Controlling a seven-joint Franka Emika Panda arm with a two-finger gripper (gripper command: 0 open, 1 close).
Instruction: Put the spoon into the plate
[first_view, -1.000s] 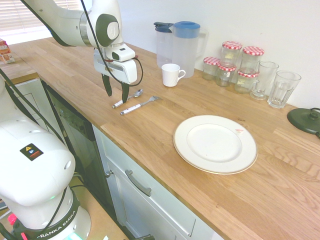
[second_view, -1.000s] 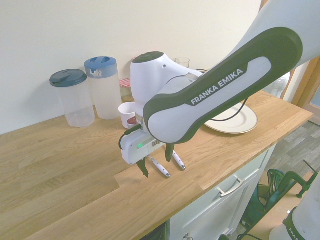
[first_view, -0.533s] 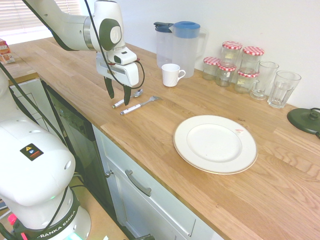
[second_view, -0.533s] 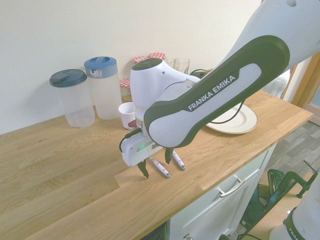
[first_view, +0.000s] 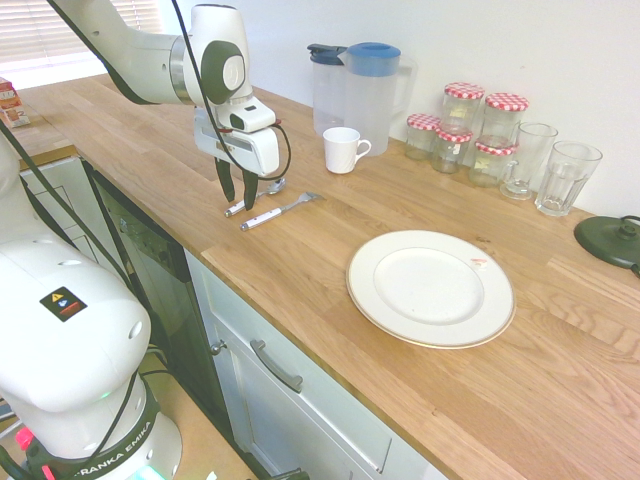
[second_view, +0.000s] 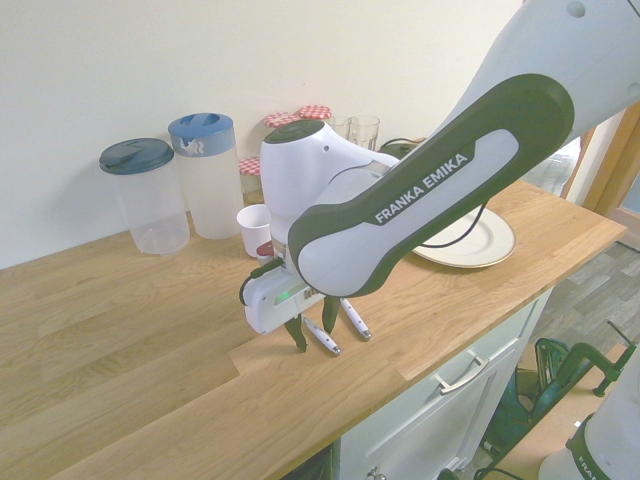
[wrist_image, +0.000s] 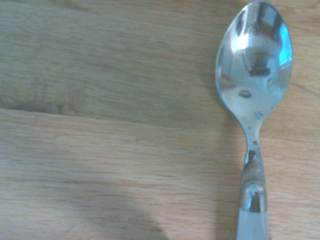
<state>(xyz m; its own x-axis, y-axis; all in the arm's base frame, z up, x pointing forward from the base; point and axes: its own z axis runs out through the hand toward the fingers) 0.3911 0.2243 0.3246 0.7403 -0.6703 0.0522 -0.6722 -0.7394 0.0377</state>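
On the oak kitchen worktop (first_view: 300, 250), the spoon (first_view: 255, 194) is seen lying flat beside the white-handled fork (first_view: 277, 211), well apart from the white dinner plate (first_view: 372, 290). The gripper (first_view: 236, 187) is pointed straight down over the spoon's handle, jaws partly open with nothing lifted. The grasping step is judged in hand; next, the handle must be pinched, raised and carried to the plate

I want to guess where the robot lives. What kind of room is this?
Most likely a kitchen. There is a long wooden countertop over white drawers, and on it stand a plate, a mug, jugs and red-lidded jars.
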